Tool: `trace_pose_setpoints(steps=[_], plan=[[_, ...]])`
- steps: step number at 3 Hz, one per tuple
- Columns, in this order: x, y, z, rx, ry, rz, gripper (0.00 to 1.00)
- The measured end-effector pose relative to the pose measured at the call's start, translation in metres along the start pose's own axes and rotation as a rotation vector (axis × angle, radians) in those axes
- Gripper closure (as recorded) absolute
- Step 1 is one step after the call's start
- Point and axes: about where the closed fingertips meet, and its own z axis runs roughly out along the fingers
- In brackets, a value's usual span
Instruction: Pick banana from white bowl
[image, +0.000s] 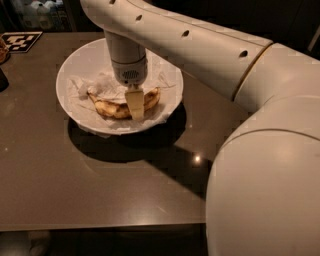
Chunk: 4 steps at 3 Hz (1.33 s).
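The banana, yellow with brown spots, lies curved in the white bowl on crumpled white paper. The bowl stands on the far left part of the dark brown table. My gripper reaches straight down into the bowl and sits at the banana's middle, hiding part of it. The banana rests on the paper. My white arm comes in from the right above the bowl.
A black-and-white marker card lies at the table's far left corner. A dark object sits at the left edge. Bottles stand behind the table. My arm's large shoulder fills the right foreground. The table's front edge is near.
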Motion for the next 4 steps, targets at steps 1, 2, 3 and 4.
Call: trace_pose_setpoints(steps=[1, 2, 3, 4], plan=[[0.006, -0.001, 0.011, -0.006, -0.004, 0.008, 0.52], [0.007, -0.002, 0.008, -0.006, -0.004, 0.008, 0.74], [0.008, 0.001, 0.001, 0.021, -0.022, 0.013, 0.97], [0.016, 0.023, -0.03, 0.083, -0.073, 0.025, 1.0]])
